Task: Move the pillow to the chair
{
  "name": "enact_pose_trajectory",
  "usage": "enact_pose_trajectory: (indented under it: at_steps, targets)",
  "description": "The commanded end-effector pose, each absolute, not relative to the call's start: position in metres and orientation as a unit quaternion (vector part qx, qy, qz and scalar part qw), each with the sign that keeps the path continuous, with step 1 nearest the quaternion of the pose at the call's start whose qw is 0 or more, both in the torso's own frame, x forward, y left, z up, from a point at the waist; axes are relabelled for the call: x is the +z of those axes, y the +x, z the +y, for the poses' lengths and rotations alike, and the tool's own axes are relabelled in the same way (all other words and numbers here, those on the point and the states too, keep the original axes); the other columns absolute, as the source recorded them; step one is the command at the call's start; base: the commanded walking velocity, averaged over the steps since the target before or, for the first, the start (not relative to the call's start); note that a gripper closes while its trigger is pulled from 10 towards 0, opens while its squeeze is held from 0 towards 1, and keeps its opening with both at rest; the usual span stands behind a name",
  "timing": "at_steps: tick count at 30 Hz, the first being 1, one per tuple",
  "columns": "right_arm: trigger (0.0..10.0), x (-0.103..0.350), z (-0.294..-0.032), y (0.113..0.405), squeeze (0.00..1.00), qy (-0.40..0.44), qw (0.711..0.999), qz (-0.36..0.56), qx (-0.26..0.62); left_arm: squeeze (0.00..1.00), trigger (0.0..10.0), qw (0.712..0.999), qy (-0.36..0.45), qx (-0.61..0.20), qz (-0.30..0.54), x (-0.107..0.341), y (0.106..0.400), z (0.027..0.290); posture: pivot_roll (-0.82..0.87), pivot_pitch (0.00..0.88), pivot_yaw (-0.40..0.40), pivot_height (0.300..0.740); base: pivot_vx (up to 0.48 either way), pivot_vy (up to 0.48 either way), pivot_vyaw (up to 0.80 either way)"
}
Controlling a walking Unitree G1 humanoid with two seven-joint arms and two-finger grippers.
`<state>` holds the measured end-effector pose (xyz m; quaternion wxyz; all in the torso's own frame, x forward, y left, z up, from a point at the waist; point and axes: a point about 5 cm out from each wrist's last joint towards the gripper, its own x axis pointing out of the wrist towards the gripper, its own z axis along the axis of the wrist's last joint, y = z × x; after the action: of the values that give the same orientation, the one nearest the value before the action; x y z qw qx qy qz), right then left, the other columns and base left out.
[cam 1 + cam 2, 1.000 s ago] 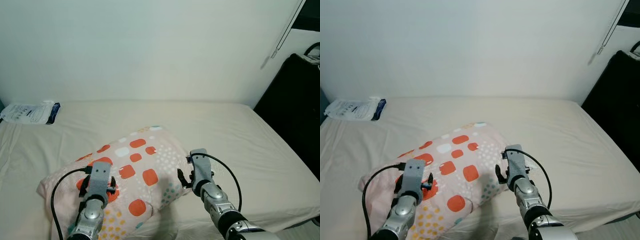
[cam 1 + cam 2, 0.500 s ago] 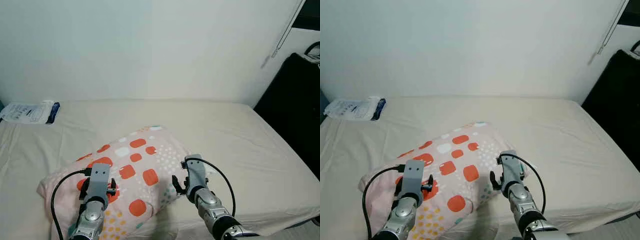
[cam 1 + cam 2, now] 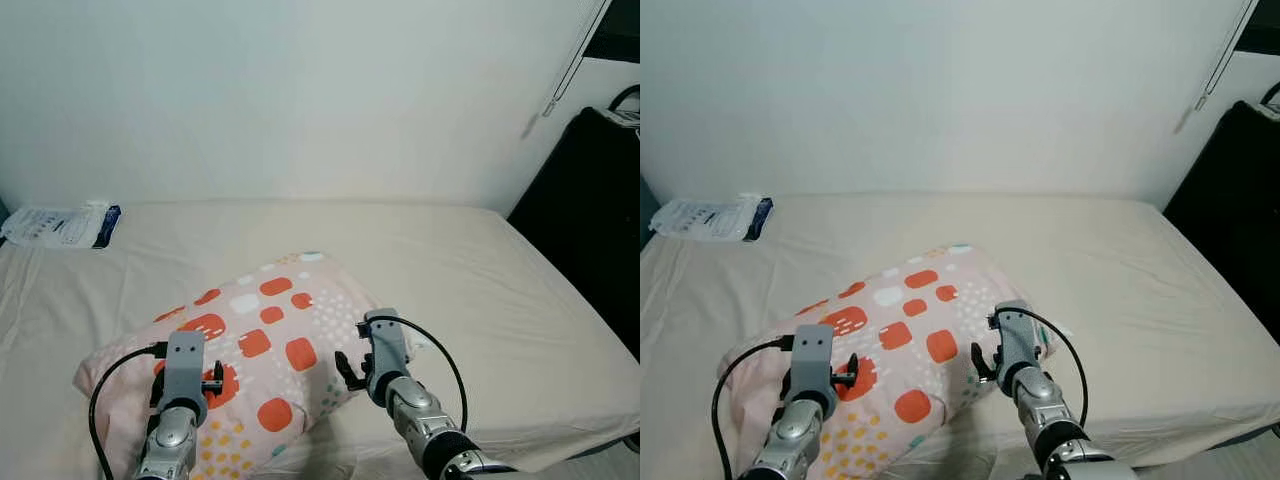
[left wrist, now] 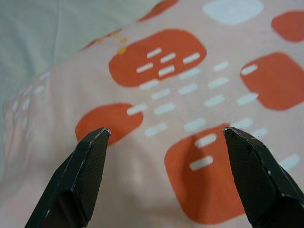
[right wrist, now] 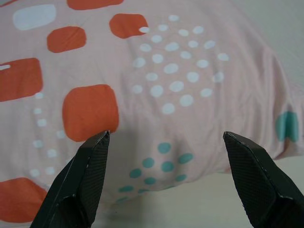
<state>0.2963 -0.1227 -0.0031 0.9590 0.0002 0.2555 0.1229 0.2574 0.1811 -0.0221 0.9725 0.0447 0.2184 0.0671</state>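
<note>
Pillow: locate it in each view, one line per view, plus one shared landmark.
Left eye: pillow lower centre-left on the bed.
Right eye: same spot.
Left wrist: between the open fingers.
Right wrist: likewise.
Landmark: its orange squares.

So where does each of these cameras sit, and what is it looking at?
Left and right eye views: on the head, looking down at the bed, both arms showing.
Left wrist view: between the open left gripper fingers, at the pillow.
Right wrist view: past the open right gripper, at the pillow's edge.
All views share the pillow.
</note>
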Motion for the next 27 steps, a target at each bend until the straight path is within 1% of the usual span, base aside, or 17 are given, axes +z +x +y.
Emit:
enact_pose_trajectory:
  at_steps: [1,6,12,17,21,23,27]
  targets:
    - [10.0,-0.002,-0.124,0.297,0.0,0.002,0.961,0.253,0.113,0.0,10.0,0.97,0.037,0.064,0.232,-0.027,0.253,0.177,0.12,0.0,-0.117,0.74,0.0,0.0,0.0]
    - [10.0,-0.004,-0.125,0.296,0.0,0.012,0.96,0.257,0.107,0.0,10.0,0.967,0.013,0.072,0.243,-0.032,0.248,0.173,0.12,0.0,-0.117,0.74,0.0,0.0,0.0]
    - [10.0,-0.005,-0.123,0.294,0.0,0.015,0.96,0.256,0.109,0.0,10.0,0.969,0.007,0.064,0.24,-0.033,0.244,0.173,0.12,0.0,-0.108,0.74,0.0,0.0,0.0]
    - [10.0,-0.008,-0.125,0.29,0.0,0.015,0.959,0.258,0.114,0.0,10.0,0.971,-0.001,0.047,0.234,-0.03,0.248,0.168,0.12,0.0,-0.11,0.74,0.0,0.0,0.0]
    - [10.0,-0.008,-0.122,0.29,0.0,0.024,0.959,0.254,0.127,0.0,10.0,0.974,0.0,0.035,0.226,-0.028,0.249,0.164,0.12,0.0,-0.102,0.74,0.0,0.0,0.0]
    - [10.0,-0.007,-0.12,0.29,0.0,0.028,0.959,0.251,0.127,0.0,10.0,0.974,0.002,0.035,0.224,-0.028,0.25,0.164,0.12,0.0,-0.098,0.74,0.0,0.0,0.0]
    - [10.0,-0.007,-0.118,0.29,0.0,0.029,0.959,0.25,0.127,0.0,10.0,0.974,-0.023,0.051,0.218,-0.027,0.251,0.162,0.12,0.0,-0.115,0.74,0.0,0.0,0.0]
